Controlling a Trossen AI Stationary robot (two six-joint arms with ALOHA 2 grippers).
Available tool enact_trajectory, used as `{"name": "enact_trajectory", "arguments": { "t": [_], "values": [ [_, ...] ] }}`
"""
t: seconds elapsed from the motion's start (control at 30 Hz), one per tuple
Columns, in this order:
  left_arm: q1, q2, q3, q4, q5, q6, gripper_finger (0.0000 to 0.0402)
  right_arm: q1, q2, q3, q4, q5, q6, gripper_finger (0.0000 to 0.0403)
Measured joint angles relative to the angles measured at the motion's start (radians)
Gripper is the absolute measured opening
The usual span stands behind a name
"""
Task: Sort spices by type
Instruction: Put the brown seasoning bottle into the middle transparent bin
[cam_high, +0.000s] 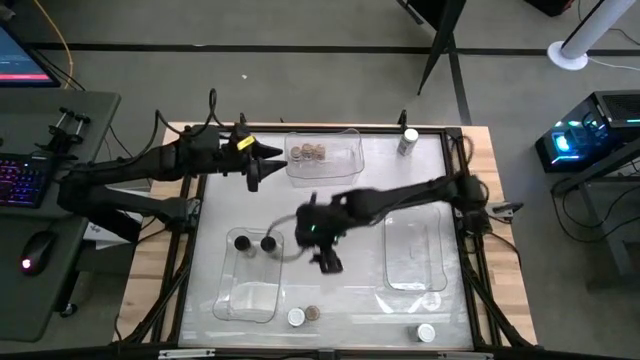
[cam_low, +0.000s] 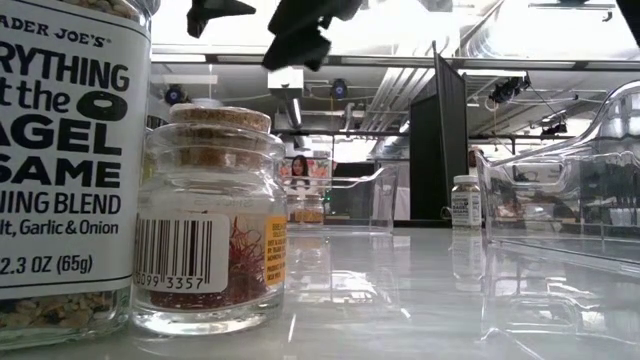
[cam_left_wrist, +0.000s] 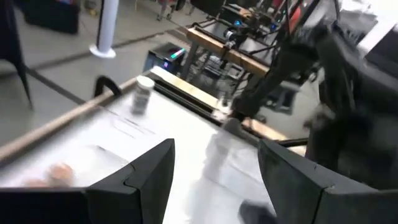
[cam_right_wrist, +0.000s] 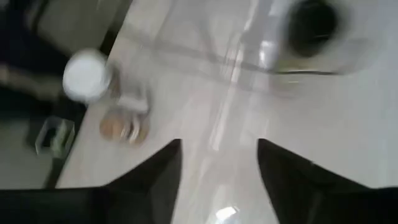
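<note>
Small spice jars stand about the table. Two black-lidded jars (cam_high: 255, 242) sit in the left near bin (cam_high: 232, 300). Tan-lidded jars (cam_high: 308, 153) are in the far bin (cam_high: 345, 140). A white-lidded jar (cam_high: 296, 317) and a tan-lidded jar (cam_high: 312, 313) stand loose at the near edge, seen close in the low view as the labelled jar (cam_low: 60, 160) and the cork-lidded jar (cam_low: 210, 220). My right gripper (cam_high: 325, 258) (cam_right_wrist: 217, 146) hangs open above the table's middle, over bare table. My left gripper (cam_high: 262, 165) (cam_left_wrist: 214, 146) is open beside the far bin's left end.
A third clear bin (cam_high: 390, 275) lies on the right. Another white-lidded jar (cam_high: 425, 333) stands at the near right edge, and one more (cam_high: 408, 142) at the far edge. Bare table lies between the bins.
</note>
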Motion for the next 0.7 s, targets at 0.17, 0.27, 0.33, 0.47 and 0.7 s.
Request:
{"name": "enact_trajectory", "arguments": {
  "t": [0.17, 0.27, 0.33, 0.47, 0.7],
  "values": [
    [-0.068, 0.0, 0.0, 0.003, -0.001, -0.1, 0.0218, 0.095, 0.1, 0.107, -0.113, 0.0, -0.166, 0.027],
    [-0.115, 0.0, 0.0, 0.005, -0.001, -0.11, 0.0218, 0.145, 0.127, 0.124, -0.162, 0.022, -0.175, 0.029],
    [-0.144, 0.0, 0.0, 0.005, -0.001, -0.097, 0.0218, 0.175, 0.132, 0.121, -0.181, 0.027, -0.14, 0.0296],
    [-0.19, 0.0, 0.0, 0.004, 0.0, -0.062, 0.0218, 0.223, 0.133, 0.108, -0.127, 0.033, -0.024, 0.0297],
    [-0.275, 0.0, 0.0, -0.041, 0.0, 0.017, 0.0218, 0.28, 0.151, 0.098, -0.002, 0.137, 0.101, 0.0298]
  ]
}}
